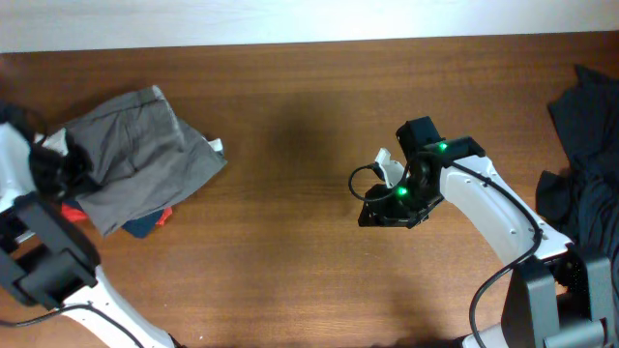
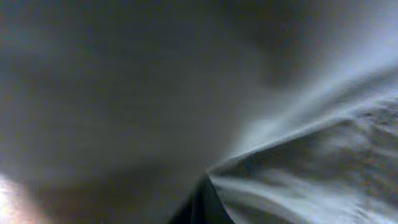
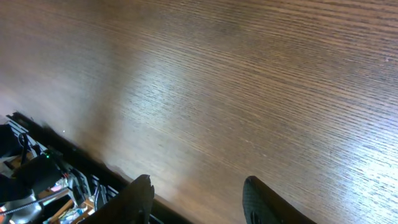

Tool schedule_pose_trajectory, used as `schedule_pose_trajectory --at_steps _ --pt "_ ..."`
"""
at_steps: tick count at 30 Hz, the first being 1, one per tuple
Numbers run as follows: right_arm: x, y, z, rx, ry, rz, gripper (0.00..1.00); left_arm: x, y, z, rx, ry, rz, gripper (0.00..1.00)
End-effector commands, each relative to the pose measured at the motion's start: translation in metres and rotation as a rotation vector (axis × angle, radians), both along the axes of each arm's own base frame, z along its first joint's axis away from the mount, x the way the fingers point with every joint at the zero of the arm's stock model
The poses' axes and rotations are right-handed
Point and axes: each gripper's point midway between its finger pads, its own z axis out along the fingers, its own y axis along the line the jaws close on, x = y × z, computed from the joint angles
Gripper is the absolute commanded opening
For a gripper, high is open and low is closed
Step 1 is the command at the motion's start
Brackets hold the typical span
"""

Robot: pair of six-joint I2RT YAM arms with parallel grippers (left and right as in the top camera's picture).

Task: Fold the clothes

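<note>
A grey garment [image 1: 140, 155] lies bunched on top of a small stack at the table's left. My left gripper [image 1: 56, 166] is at its left edge, partly under the cloth. The left wrist view is filled with blurred grey cloth [image 2: 311, 155] close to the lens, and the closed fingertips show at the bottom centre. My right gripper [image 1: 389, 208] is open and empty over bare wood at the table's middle right. Its two dark fingers [image 3: 196, 202] point mostly down at the table.
Blue and red cloth [image 1: 153, 220] peeks out under the grey garment. A pile of dark clothes [image 1: 590, 145] sits at the far right edge. The wooden table [image 1: 290, 251] lies between the two arms. Equipment shows past the table's edge [image 3: 37, 180].
</note>
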Motion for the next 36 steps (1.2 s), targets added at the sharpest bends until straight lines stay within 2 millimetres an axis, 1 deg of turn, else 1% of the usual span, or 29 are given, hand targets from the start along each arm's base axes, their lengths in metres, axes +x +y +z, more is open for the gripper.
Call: schedule_pose_trajectory --at_steps 1,5,7,9,12,14,15,16,17,19,20,21,22,23,24,25,27,28,29,30,31,34,36 --pt "0.005 -0.002 0.009 0.003 -0.031 -0.014 0.52 -0.014 0.014 -0.01 -0.05 -0.009 0.1 0.0" --pt "0.004 -0.002 0.009 0.002 -0.03 -0.014 0.52 -0.003 0.007 0.003 -0.124 -0.11 0.057 0.01" --pt "0.005 -0.002 0.009 0.003 -0.031 -0.014 0.51 0.005 -0.002 0.018 -0.164 -0.171 0.018 0.0" --pt "0.006 -0.002 0.01 0.004 -0.036 -0.013 0.5 0.014 -0.014 0.043 -0.185 -0.25 -0.054 0.0" --pt "0.012 0.0 0.018 0.011 -0.064 -0.014 0.45 0.024 -0.035 0.091 -0.166 -0.362 -0.177 0.01" --pt "0.017 0.001 0.028 0.019 -0.099 -0.014 0.45 0.028 -0.055 0.13 -0.115 -0.436 -0.27 0.03" --pt "0.021 0.002 0.037 0.026 -0.126 -0.014 0.45 0.029 -0.068 0.153 -0.08 -0.481 -0.33 0.05" --pt "0.027 0.003 0.051 0.034 -0.173 -0.015 0.45 0.029 -0.091 0.186 -0.025 -0.555 -0.427 0.09" --pt "0.032 0.004 0.066 0.043 -0.223 -0.014 0.45 0.026 -0.109 0.21 0.016 -0.61 -0.504 0.12" --pt "0.04 0.003 0.093 0.047 -0.317 -0.017 0.45 0.015 -0.139 0.242 0.079 -0.683 -0.611 0.21" --pt "0.046 -0.001 0.118 0.034 -0.41 -0.024 0.45 0.002 -0.162 0.268 0.147 -0.727 -0.676 0.28" --pt "0.049 -0.006 0.138 0.02 -0.482 -0.034 0.45 -0.008 -0.174 0.282 0.196 -0.75 -0.71 0.35" --pt "0.05 -0.011 0.156 0.005 -0.545 -0.045 0.45 -0.017 -0.185 0.295 0.24 -0.773 -0.74 0.55" --pt "0.05 -0.017 0.177 -0.013 -0.621 -0.062 0.45 -0.028 -0.194 0.308 0.28 -0.796 -0.753 0.94" --pt "0.048 -0.023 0.198 -0.029 -0.693 -0.079 0.46 -0.038 -0.201 0.319 0.311 -0.813 -0.743 0.99" --pt "0.046 -0.027 0.211 -0.038 -0.737 -0.091 0.48 -0.048 -0.204 0.329 0.338 -0.824 -0.708 0.99" --pt "0.034 -0.039 0.246 -0.058 -0.855 -0.127 0.55 -0.067 -0.203 0.342 0.388 -0.823 -0.611 0.99" --pt "0.028 -0.043 0.257 -0.061 -0.895 -0.139 0.58 -0.076 -0.201 0.345 0.407 -0.818 -0.577 0.99" --pt "0.02 -0.046 0.267 -0.056 -0.93 -0.146 0.64 -0.087 -0.201 0.348 0.423 -0.816 -0.558 0.99" --pt "0.004 -0.05 0.285 -0.037 -0.993 -0.156 0.88 -0.106 -0.204 0.351 0.416 -0.815 -0.562 0.99" --pt "-0.004 -0.052 0.292 -0.029 -1.02 -0.16 0.99 -0.115 -0.206 0.35 0.409 -0.808 -0.565 0.99" --pt "-0.023 -0.056 0.309 -0.009 -1.087 -0.17 0.99 -0.135 -0.208 0.345 0.395 -0.776 -0.569 0.99" --pt "-0.035 -0.059 0.319 0.004 -1.127 -0.176 0.99 -0.142 -0.209 0.344 0.389 -0.769 -0.571 0.99"
